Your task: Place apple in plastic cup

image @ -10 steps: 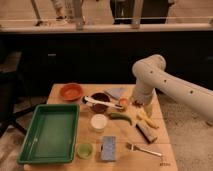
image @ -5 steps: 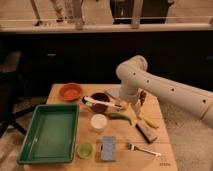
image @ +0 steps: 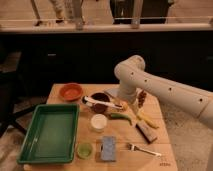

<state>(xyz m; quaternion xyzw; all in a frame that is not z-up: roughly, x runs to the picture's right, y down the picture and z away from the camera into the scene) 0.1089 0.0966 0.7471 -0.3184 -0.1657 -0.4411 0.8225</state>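
The white arm's end effector (image: 125, 99) hangs well above the wooden desk (image: 125, 137), released, well above the small red-orange apple (image: 122, 105). The light green translucent plastic cup (image: 84, 150) stands well apart, near the front edge.

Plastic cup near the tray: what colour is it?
Light green plastic cup, camera view; pincer beside the dark bowl.

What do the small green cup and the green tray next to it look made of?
Small green cup: likely thin plastic, pale and seemingly translucent. Green tray: probably moulded plastic, opaque, with a soft sheen on its floor. End effector is well above the table, just beside the dark bowl.
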